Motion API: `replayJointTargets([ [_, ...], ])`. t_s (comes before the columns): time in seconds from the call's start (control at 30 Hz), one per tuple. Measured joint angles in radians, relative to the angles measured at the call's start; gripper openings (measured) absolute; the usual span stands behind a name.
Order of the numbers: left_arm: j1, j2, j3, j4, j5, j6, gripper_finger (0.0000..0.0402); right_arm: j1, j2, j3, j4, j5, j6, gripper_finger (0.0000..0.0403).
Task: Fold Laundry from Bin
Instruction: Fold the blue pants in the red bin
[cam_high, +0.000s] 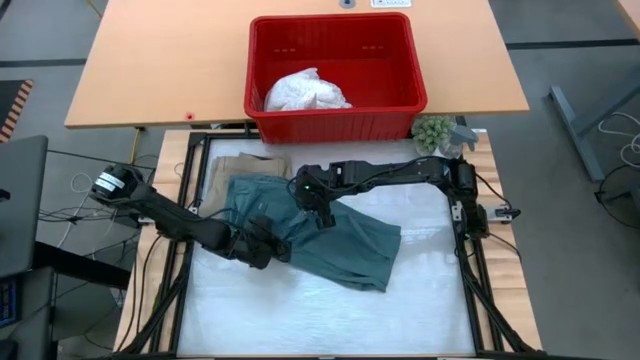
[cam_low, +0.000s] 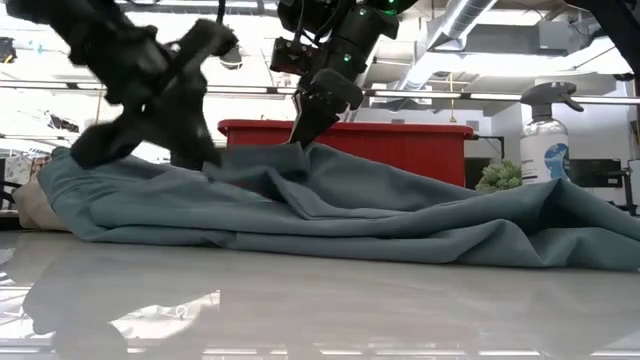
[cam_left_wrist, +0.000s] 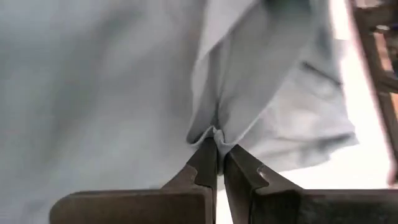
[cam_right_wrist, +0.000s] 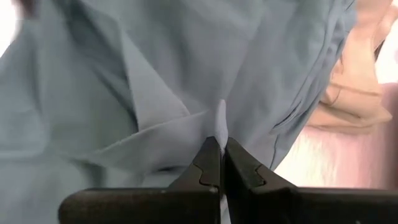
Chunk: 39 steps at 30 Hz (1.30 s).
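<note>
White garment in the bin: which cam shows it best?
High view. It looks straight down into the bin, so the white garment shows whole, bunched at the bin's left end. The low view shows only the bin's red wall behind the teal garment; both wrist views show none of it.

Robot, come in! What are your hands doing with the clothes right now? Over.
Left gripper shut on the teal garment. Right gripper shut on it too. White garment in the red bin; beige one alongside. Nothing in the way.
</note>
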Motion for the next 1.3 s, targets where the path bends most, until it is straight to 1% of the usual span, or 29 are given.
replayJointTargets([
  [0.13,-0.028,-0.026,0.050,-0.014,0.026,0.030,0.0001,0.002,0.001,0.040,0.001,0.000,-0.002,0.0027],
  [0.23,-0.056,-0.038,0.081,-0.088,0.044,0.031,0.0000,0.000,0.001,0.074,0.001,-0.007,-0.002,0.0027],
  [0.4,-0.104,-0.042,0.097,-0.215,0.058,-0.035,0.0000,-0.007,0.001,0.086,0.041,-0.107,0.001,0.0026],
  [0.47,-0.117,-0.042,0.097,-0.263,0.052,-0.076,0.0000,-0.007,0.002,0.086,0.055,-0.127,0.001,0.0026],
  [0.57,-0.123,-0.042,0.097,-0.319,0.038,-0.117,0.0000,-0.006,0.002,0.084,0.077,-0.130,0.001,0.0026],
  [0.73,-0.123,-0.042,0.097,-0.354,0.039,-0.123,0.0000,-0.013,0.003,0.083,0.115,-0.132,-0.002,0.0027],
  [0.87,-0.123,-0.042,0.097,-0.375,0.059,-0.124,0.0000,-0.030,0.003,0.083,0.121,-0.134,-0.002,0.0027],
  [0.97,-0.123,-0.042,0.097,-0.384,0.068,-0.124,0.0000,-0.039,0.004,0.083,0.122,-0.164,-0.002,0.0028],
  [1.03,-0.123,-0.042,0.098,-0.389,0.074,-0.125,0.0000,-0.043,0.004,0.083,0.121,-0.191,-0.002,0.0037],
  [1.13,-0.123,-0.042,0.098,-0.417,0.093,-0.126,0.0000,-0.048,0.004,0.083,0.122,-0.197,-0.002,0.0053],
  [1.3,-0.124,-0.041,0.098,-0.474,0.125,-0.145,0.0000,-0.061,0.004,0.083,0.125,-0.195,-0.009,0.0058],
])
